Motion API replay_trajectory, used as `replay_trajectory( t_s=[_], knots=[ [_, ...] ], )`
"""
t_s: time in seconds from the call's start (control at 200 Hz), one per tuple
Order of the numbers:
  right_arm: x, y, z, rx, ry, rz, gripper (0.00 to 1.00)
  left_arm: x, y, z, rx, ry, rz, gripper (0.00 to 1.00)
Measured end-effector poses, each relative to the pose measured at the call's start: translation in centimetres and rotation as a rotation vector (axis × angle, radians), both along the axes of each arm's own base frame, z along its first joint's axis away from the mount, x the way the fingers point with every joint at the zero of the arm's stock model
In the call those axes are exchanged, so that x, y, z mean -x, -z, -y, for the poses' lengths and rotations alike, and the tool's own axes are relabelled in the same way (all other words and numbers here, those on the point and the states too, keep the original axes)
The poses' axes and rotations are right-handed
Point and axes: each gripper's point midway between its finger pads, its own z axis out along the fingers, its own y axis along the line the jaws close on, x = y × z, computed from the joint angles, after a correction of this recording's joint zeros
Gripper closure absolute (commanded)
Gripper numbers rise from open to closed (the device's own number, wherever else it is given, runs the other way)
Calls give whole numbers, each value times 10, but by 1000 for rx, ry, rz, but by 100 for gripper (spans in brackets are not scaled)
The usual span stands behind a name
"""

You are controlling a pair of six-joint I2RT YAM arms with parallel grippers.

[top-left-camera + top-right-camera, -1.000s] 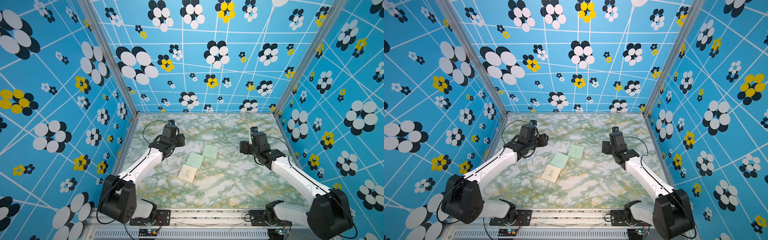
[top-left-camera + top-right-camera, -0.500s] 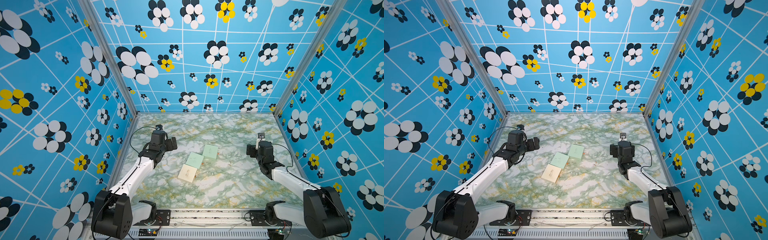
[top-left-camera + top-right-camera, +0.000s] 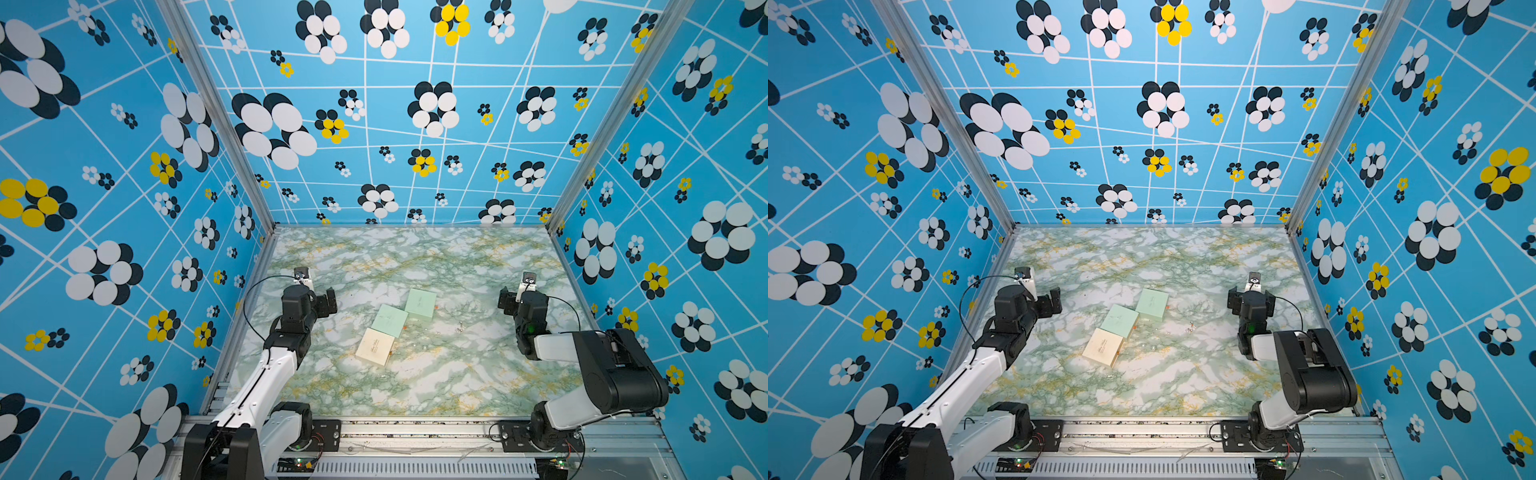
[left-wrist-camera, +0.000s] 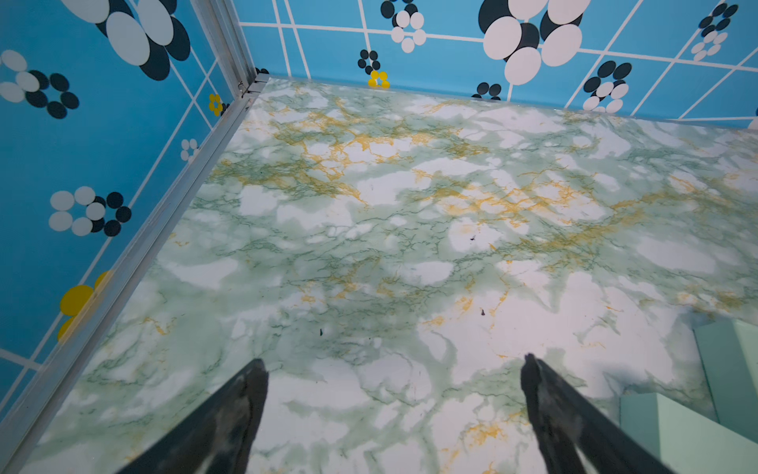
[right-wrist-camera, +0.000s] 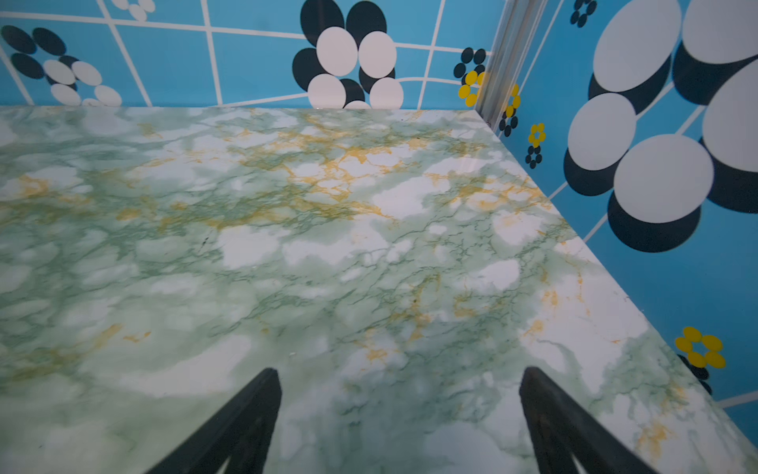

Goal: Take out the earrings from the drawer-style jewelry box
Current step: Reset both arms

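- Earrings [image 3: 458, 329] lie scattered on the counter [image 3: 457, 382], just right of the three small boxes [image 3: 390, 320] in the middle; the boxes look closed.
- Left end effector [image 3: 328, 301] and right end effector [image 3: 505, 300] stand wide open and empty, well apart from the boxes, at the left and right sides.
- I judge the task nearly finished; next, only check that no drawer hides a piece.
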Motion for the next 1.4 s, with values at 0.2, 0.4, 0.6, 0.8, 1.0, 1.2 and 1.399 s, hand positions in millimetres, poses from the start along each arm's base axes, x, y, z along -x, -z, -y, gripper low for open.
replay_trajectory(
  t_s=[0.2,0.4,0.6,0.8,1.0,1.2,1.399],
  knots=[
    [-2,-7,0,-19,1,47,4,-7,29,-2,-7,27,15,1],
    [-4,-12,0,-24,2,68,0,-28,43,3,-11,60,41,1],
    [-4,-14,0,-26,3,80,0,-46,69,10,-25,112,42,1],
    [-4,-14,0,-30,8,83,0,-50,70,8,-27,109,60,1],
    [-4,-14,0,-33,9,84,0,-52,66,8,-28,110,77,1],
    [-4,-14,0,-34,9,84,0,-52,66,8,-28,110,77,1],
    [-4,-14,0,-34,9,84,0,-52,66,8,-28,110,77,1]
  ],
)
